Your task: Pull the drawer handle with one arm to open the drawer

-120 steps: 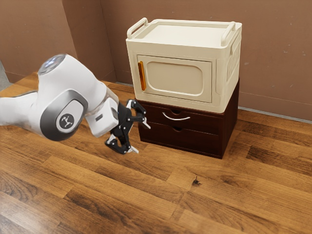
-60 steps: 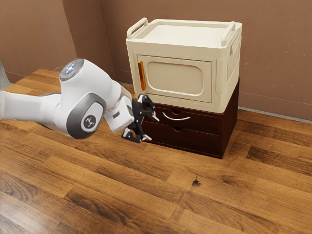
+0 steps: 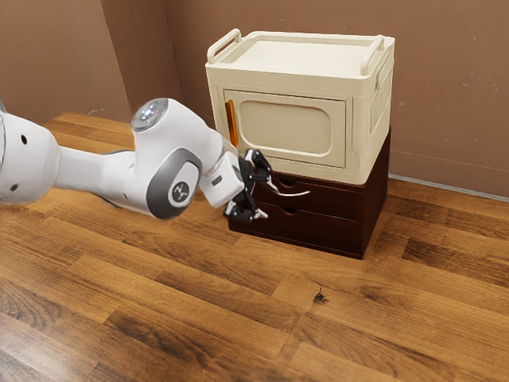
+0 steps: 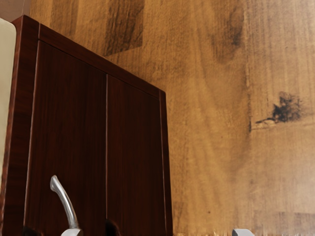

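Just beside one tip of the spread claw [image 3: 271, 202], the curved silvery handle [image 3: 296, 195]

The hand [image 3: 270, 203] hides one end of the silver handle [image 3: 297, 194].

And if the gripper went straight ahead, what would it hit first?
Probably the silver drawer handle: one fingertip of the gripper lines up with it in both views, with the dark drawer front behind. Any gap is hard to judge.
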Available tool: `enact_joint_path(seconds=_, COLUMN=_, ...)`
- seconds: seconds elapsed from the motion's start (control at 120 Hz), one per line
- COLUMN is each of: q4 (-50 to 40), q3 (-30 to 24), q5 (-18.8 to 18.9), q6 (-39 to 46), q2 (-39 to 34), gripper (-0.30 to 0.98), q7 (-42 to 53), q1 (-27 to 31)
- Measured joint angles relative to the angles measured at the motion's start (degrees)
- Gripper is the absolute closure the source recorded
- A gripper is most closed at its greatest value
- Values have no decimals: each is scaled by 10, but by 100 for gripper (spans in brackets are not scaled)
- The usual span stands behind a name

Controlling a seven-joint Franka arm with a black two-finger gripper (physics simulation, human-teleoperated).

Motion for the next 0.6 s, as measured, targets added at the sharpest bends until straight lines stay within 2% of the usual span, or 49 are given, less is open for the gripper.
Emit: enact_joint_path(seconds=0.6, q4=58, q3=2, q5=1, q6=53, q2=85, gripper=34, q7=-1, q1=7)
